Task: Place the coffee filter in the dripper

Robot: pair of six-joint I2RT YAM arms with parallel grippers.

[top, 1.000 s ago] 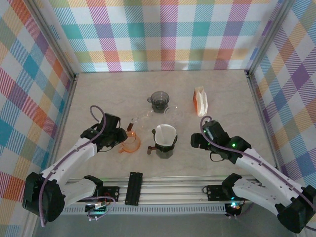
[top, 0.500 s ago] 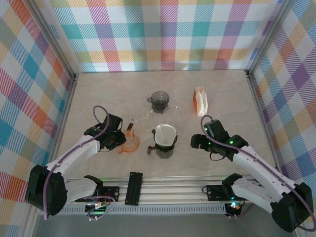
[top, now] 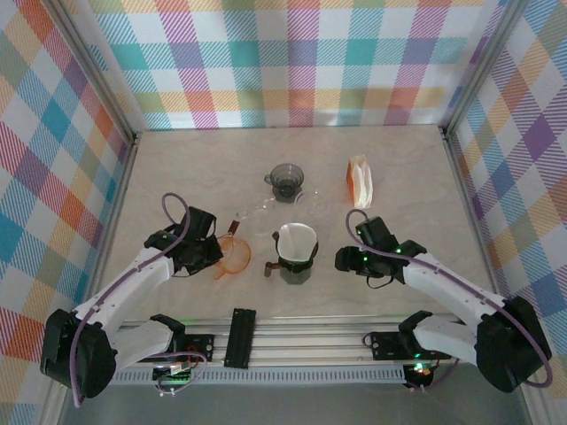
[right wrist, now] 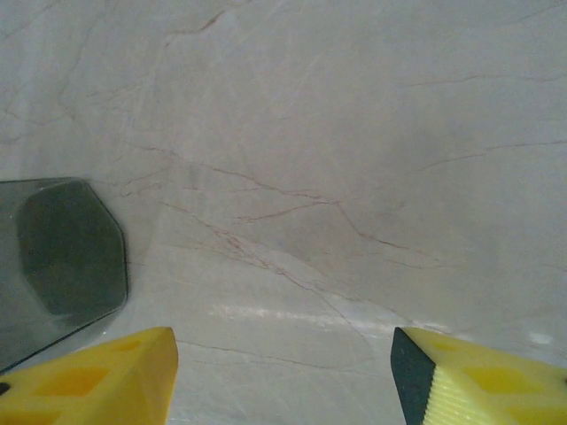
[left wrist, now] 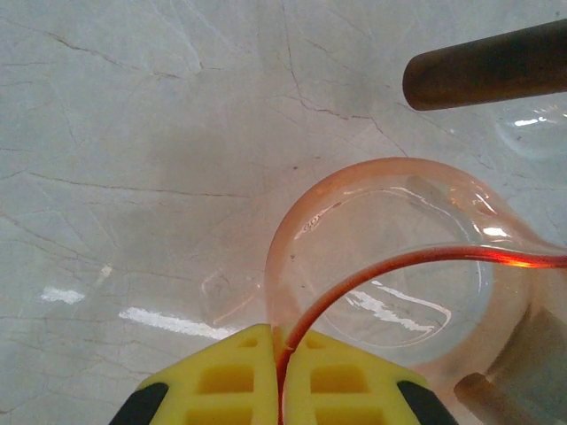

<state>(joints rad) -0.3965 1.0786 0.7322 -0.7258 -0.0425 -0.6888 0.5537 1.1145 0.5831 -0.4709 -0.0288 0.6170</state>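
A white coffee filter (top: pixel 296 238) stands open in a dark faceted holder (top: pixel 292 266) at the middle of the table. An orange see-through dripper (top: pixel 234 256) (left wrist: pixel 390 266) lies to its left. My left gripper (top: pixel 210 253) (left wrist: pixel 282 376) is shut on the dripper's thin rim, with the yellow pads pressed on both sides of it. To the right of the holder, my right gripper (top: pixel 347 259) (right wrist: pixel 283 381) hangs open over bare table. The holder's dark side (right wrist: pixel 62 257) shows at the left of the right wrist view.
A smoky grey dripper (top: pixel 286 181) stands further back, with a clear glass piece (top: pixel 257 211) in front of it. An orange and white filter pack (top: pixel 359 180) sits at the back right. A brown rod (left wrist: pixel 487 66) crosses the top right of the left wrist view. Plaid walls enclose the table.
My left gripper has shut on the orange dripper's rim. The right gripper has shifted left toward the dark holder, and its jaws have narrowed a little.
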